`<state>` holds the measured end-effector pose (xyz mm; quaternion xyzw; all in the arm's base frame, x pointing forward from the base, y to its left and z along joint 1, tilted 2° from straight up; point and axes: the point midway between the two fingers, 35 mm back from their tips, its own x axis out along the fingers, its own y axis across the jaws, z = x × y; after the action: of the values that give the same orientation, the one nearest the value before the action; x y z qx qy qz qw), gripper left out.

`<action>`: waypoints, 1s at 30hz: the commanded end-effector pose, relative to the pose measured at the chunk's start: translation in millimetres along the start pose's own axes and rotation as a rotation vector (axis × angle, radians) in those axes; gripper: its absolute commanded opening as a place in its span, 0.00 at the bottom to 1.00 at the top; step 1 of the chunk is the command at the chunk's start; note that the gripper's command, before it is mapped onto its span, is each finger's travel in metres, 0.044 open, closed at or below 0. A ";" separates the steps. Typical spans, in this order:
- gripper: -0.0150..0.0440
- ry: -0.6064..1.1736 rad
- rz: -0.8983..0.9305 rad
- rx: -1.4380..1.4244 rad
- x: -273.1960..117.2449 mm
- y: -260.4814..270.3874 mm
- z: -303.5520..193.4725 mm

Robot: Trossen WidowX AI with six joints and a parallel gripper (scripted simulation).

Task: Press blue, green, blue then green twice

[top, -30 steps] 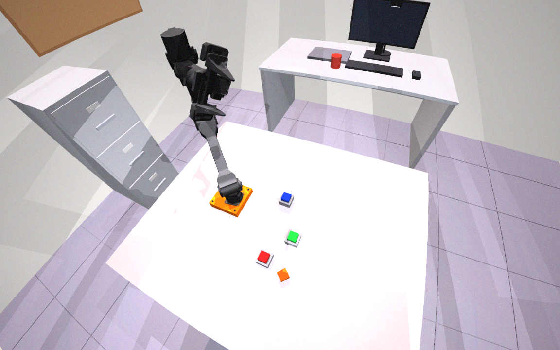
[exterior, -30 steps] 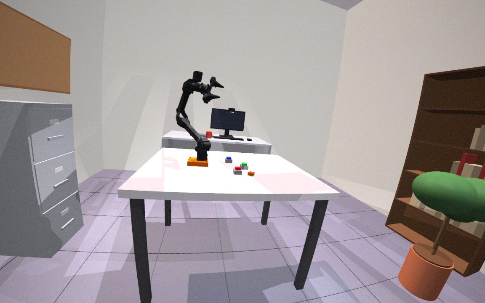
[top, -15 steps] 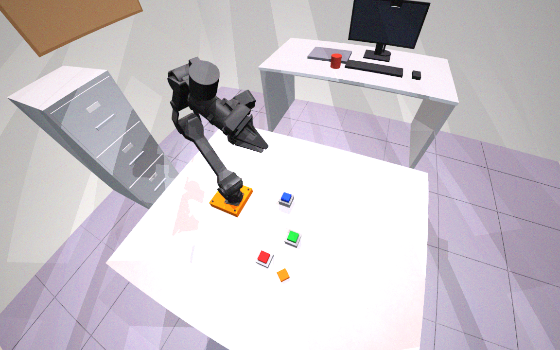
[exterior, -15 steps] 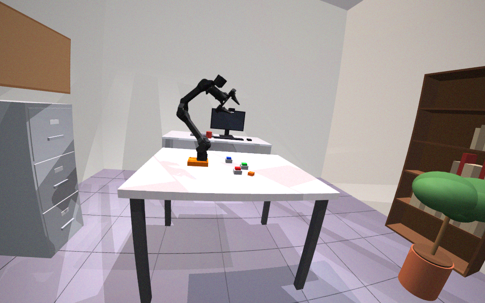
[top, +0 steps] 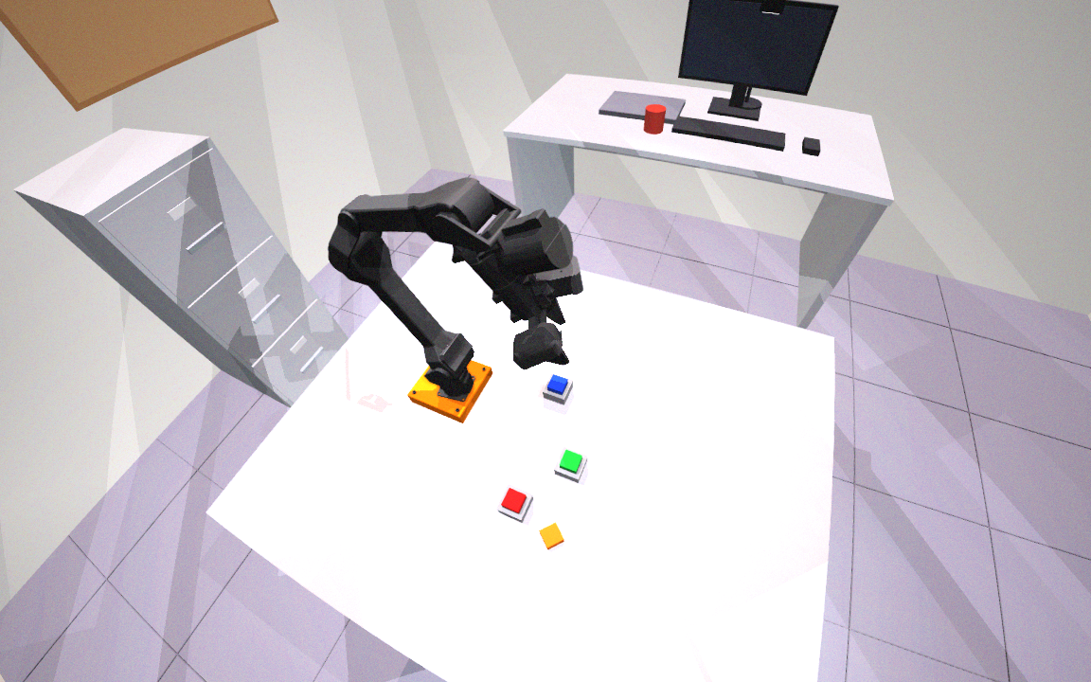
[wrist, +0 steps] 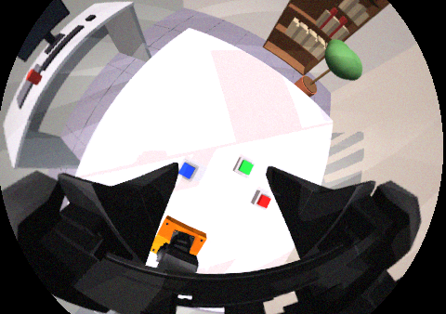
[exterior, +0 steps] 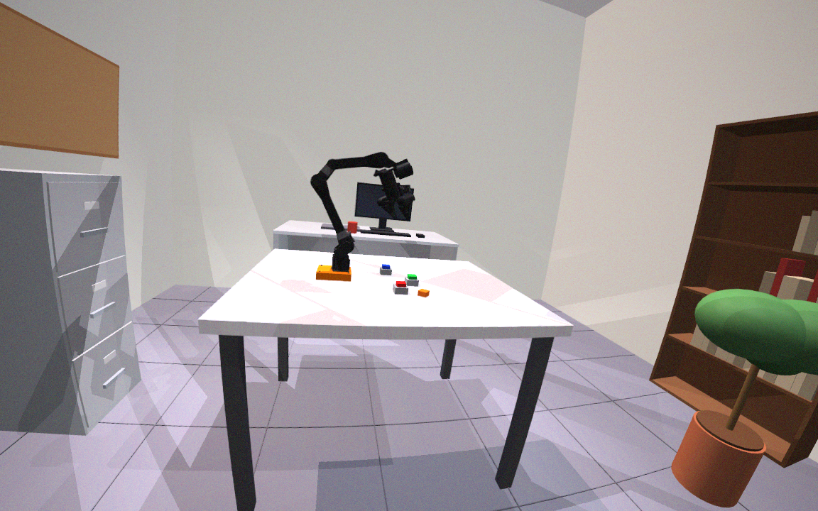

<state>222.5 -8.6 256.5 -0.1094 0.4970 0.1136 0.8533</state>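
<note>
Hanging high above the white tabletop [top: 702, 509], the pincer [exterior: 399, 201] points downward with its fingers spread wide apart and nothing between them; in the exterior view it sits well above the buttons, in front of the dark monitor [exterior: 367, 203] on the far desk [exterior: 437, 240]. The blue button [top: 558, 385] stands on its pale base nearest the arm's orange base plate [top: 450, 391], and in the top view one dark fingertip [top: 537, 346] overlaps the spot just beside it, though the height between them is plain only from the exterior view. The green button [top: 570, 461] lies further out on the tabletop, apart from the blue one, with the red button [top: 513, 500] near it and a small orange block [top: 551, 535] just beyond the red one; none of these touch each other. In the wrist view the blue button [wrist: 188, 171], green button [wrist: 245, 167] and red button [wrist: 263, 201] all show between the two dark fingers, and the orange block is hidden behind the finger on the right of the picture. The bent arm [top: 414, 254] covers part of the tabletop's far edge in the top view. A grey filing cabinet [exterior: 37, 285], a bookshelf [exterior: 780, 254] and a potted plant [exterior: 774, 330] stand around the room, well apart from the tabletop. Whether any button is pushed down is too small to tell.
</note>
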 end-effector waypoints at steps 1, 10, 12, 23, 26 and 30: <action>0.93 0.258 0.059 0.270 60.6 33.2 -21.9; 0.93 0.481 -0.006 0.473 99.4 65.4 -51.6; 0.93 0.481 -0.006 0.473 99.4 65.4 -51.6; 0.67 0.481 -0.005 0.473 147.7 70.9 -74.9; 0.53 0.481 -0.005 0.473 154.3 71.8 -79.2; 0.35 0.481 -0.005 0.473 154.3 71.8 -79.2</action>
<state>209.4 49.3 82.4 0.0661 0.6977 -0.0337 0.7126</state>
